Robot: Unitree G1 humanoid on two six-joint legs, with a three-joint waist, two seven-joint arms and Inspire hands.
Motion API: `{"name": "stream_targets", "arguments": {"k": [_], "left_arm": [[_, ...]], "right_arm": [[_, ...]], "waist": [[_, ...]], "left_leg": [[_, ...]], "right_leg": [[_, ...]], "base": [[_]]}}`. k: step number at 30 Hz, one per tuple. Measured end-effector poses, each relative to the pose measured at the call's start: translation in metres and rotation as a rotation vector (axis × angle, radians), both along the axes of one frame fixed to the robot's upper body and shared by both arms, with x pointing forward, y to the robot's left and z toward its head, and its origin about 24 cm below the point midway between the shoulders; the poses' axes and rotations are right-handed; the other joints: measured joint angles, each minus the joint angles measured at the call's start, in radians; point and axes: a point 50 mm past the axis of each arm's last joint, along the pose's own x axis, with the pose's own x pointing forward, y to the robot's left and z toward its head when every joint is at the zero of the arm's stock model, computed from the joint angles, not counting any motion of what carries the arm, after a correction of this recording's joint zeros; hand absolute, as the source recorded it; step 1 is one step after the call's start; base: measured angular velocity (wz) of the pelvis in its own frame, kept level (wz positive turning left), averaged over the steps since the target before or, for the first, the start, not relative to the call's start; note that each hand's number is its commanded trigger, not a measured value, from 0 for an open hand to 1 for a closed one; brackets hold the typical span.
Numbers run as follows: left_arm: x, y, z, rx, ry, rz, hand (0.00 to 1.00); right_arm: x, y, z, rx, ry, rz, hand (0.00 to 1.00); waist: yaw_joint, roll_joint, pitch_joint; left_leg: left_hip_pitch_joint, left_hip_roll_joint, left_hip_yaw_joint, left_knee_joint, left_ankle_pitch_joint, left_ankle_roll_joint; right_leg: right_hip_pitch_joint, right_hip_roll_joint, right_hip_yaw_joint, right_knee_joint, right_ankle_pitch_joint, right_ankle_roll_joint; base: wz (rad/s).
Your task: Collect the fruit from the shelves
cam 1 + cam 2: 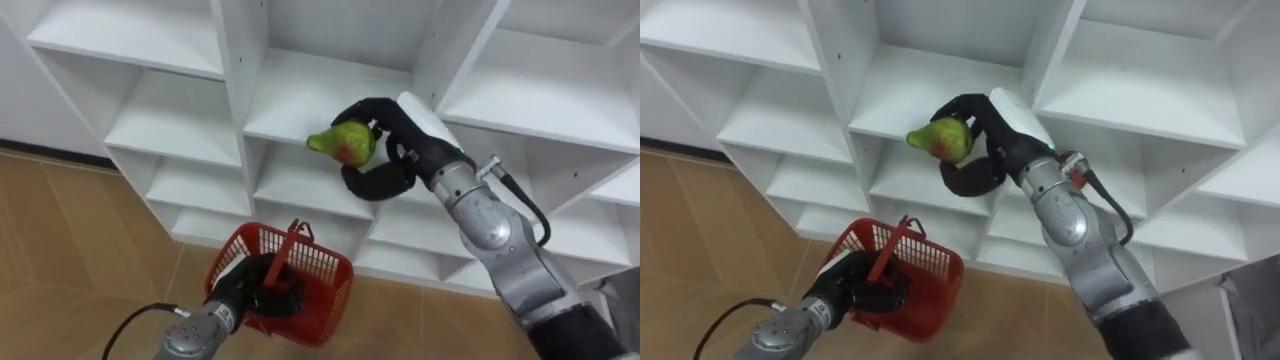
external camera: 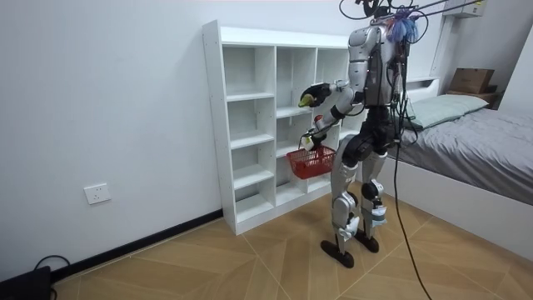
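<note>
item: pear (image 1: 345, 143), green with a red blush, centre of frame, clasped in the curled fingers of the right robot hand (image 1: 392, 150), in front of a closet (image 1: 170, 105) shelf.
item: red basket (image 1: 333, 283), lower left, handle gripped by the left robot hand (image 1: 262, 288).
step, as we judged it: fruit picked, not yet binned. the next move called for lowering the pear over the basket and releasing it.
the left robot hand partly hid the basket's inside, and we made out no other fruit.

In the centre of the left eye view the right hand (image 1: 400, 138) holds the pear (image 1: 346, 143) just before the closet (image 1: 240, 70), which fills the upper part, while at the lower middle the left hand (image 1: 264, 291) holds the basket (image 1: 326, 276) below the pear, over the floor (image 1: 60, 250).
</note>
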Motion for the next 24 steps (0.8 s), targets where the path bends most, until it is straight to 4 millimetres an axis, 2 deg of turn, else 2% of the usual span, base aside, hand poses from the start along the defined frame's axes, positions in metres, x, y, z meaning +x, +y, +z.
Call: {"name": "stream_targets", "arguments": {"k": [4, 7, 16, 24], "left_arm": [[-0.001, 0.000, -0.001, 0.007, 0.003, 0.003, 1.00], [-0.002, 0.000, -0.001, 0.022, 0.003, -0.008, 1.00], [0.002, -0.001, 0.003, 0.006, -0.029, -0.006, 1.00], [0.003, -0.002, 0.005, -0.003, -0.050, -0.009, 1.00]], "right_arm": [[-0.011, -0.003, -0.016, 0.016, 0.063, -0.010, 1.00], [-0.018, -0.005, -0.026, 0.043, 0.109, -0.023, 1.00], [-0.031, -0.015, -0.055, 0.008, 0.231, -0.057, 1.00], [-0.040, -0.016, -0.064, -0.023, 0.263, -0.049, 1.00]], "waist": [[-0.006, 0.016, -0.0023], [-0.020, 0.029, -0.0071], [-0.042, 0.032, -0.0073], [-0.046, 0.039, -0.0115]], "left_leg": [[0.021, 0.001, 0.008, -0.004, -0.004, 0.000], [0.027, 0.003, 0.019, -0.006, -0.004, 0.000], [0.032, 0.004, 0.031, -0.010, -0.004, 0.000], [0.039, 0.005, 0.039, -0.021, -0.004, 0.000]], "right_leg": [[0.016, 0.001, 0.008, -0.001, 0.000, 0.000], [0.016, 0.003, 0.023, -0.002, 0.000, 0.000], [0.016, 0.004, 0.027, -0.006, -0.001, 0.000], [0.018, 0.004, 0.034, -0.009, -0.001, 0.000]], "base": [[-0.08], [-0.10], [-0.04], [-0.01]]}}
